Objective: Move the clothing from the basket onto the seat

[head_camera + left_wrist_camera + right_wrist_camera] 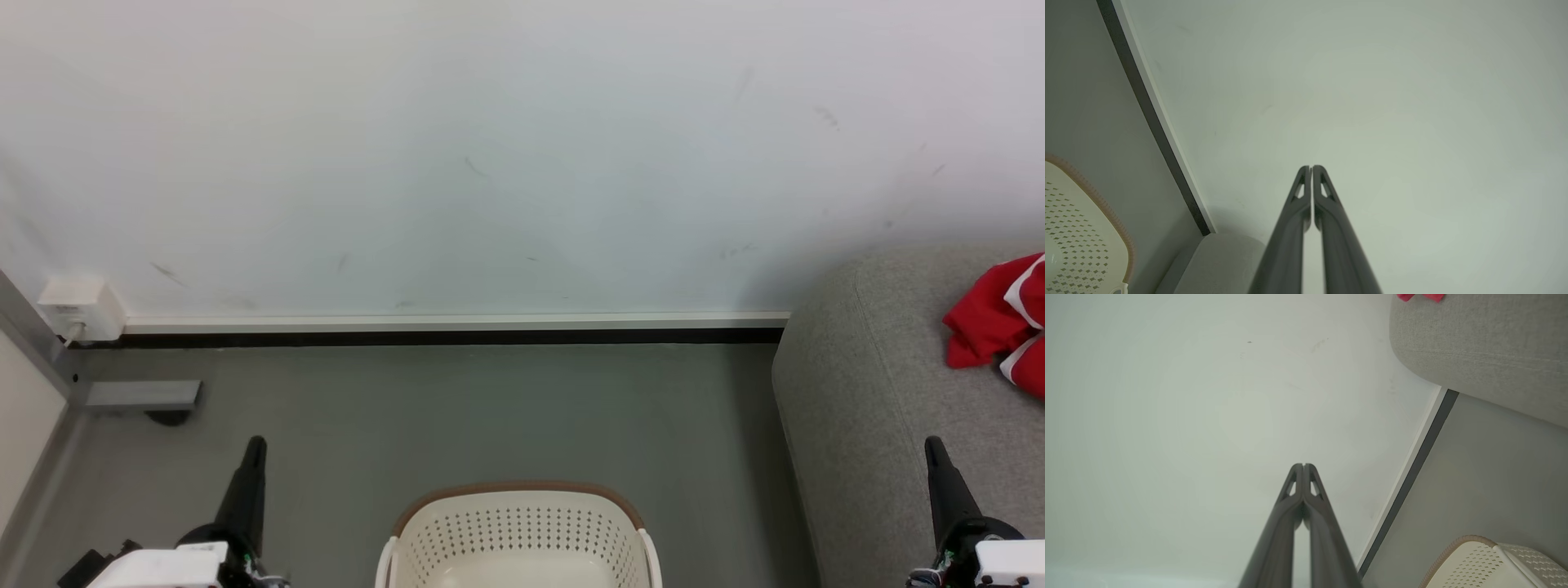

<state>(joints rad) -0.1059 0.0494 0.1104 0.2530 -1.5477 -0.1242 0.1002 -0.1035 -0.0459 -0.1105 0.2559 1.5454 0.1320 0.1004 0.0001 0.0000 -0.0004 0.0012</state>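
— Starting at the left?
— Low at that side, the left claw [255, 443]: fingers pressed together, nothing between them, aimed at the wall [490, 163].
— And in the middle?
— The basket [518, 488], down on the grey floor [490, 408] between both arms. No red in the visible part; cut off by the bottom edge, though.
— Further right?
— The sofa [857, 384], rounded corner near the basket with a strip of floor between. On top of it, the clothing [984, 322]: bunched, white trim showing, sliced by the frame edge, so no telling its long axis.
— Nearer which arm?
— The right claw [936, 445], plainly. Closed as well, and empty. Clothing ahead of its tip and a little to the right; well apart from the left claw.
— Anything left to carry?
— Probably not. Looks finished: clothing on the sofa, out of the basket.
— The room?
— A socket box [80, 309] at far left, then pale skirting [449, 321] over a dark strip, scuffed white wall above.
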